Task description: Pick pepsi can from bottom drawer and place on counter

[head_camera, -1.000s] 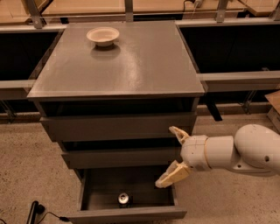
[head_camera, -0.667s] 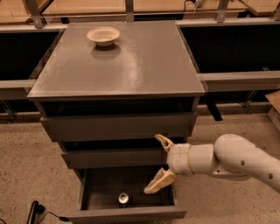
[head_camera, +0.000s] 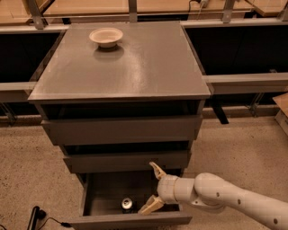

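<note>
The pepsi can [head_camera: 127, 204] stands upright in the open bottom drawer [head_camera: 130, 219], its silver top showing, near the drawer's front middle. My gripper [head_camera: 153, 188] reaches in from the right on a white arm, fingers spread open, one fingertip [head_camera: 155, 169] near the middle drawer's lower edge, the other [head_camera: 148, 207] low inside the drawer. It is just right of the can and holds nothing. The grey counter [head_camera: 148, 63] tops the cabinet.
A shallow beige bowl [head_camera: 106, 36] sits on the counter's far left. Two shallower grey drawers [head_camera: 121, 130] sit above the bottom one. Wooden tabletops [head_camera: 90, 6] lie behind. A black cable [head_camera: 38, 215] lies on the floor at the lower left.
My gripper has moved left and down, from beside the cabinet's right front to inside the open bottom drawer, close to the can. The can has not moved.
</note>
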Controlling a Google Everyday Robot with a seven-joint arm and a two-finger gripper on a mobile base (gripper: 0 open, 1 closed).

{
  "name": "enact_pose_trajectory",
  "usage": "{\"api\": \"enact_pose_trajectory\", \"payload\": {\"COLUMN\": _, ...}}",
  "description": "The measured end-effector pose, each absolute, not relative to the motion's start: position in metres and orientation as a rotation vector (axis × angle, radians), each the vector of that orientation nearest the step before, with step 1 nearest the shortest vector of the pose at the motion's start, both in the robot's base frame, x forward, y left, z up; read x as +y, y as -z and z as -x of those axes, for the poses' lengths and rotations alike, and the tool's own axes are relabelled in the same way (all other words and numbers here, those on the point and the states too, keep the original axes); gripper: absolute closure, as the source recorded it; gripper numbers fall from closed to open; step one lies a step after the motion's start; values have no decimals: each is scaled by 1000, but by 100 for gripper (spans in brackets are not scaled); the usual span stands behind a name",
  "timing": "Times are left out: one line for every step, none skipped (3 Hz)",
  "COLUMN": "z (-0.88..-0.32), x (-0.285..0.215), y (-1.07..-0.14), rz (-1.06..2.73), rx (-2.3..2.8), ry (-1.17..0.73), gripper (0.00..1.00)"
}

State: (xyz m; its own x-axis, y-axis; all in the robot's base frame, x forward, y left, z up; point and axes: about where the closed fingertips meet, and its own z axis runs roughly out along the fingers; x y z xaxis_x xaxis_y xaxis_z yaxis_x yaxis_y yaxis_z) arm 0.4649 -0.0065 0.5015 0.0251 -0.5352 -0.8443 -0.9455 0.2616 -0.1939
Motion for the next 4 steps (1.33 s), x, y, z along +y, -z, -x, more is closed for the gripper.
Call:
{"api": "enact_pose_trajectory", "payload": {"z": -465, "x": -6, "y": -501, "rz": 1393, "rx": 1634, "ry": -573, "gripper": 0}}
{"api": "enact_pose_trajectory", "payload": {"z": -474, "x": -4, "y": -474, "rz": 1368, "rx": 1640, "ry": -618, "gripper": 0}}
{"api": "enact_pose_trajectory", "payload": {"z": -484, "x": -1, "y": -419, "rz": 1389, "rx": 1615, "ry": -655, "gripper": 0}}
{"api": "enact_pose_trajectory", "payload": {"z": -481, "x": 0, "y": -373, "rz": 1465, "rx": 1579, "ry": -682, "gripper": 0}}
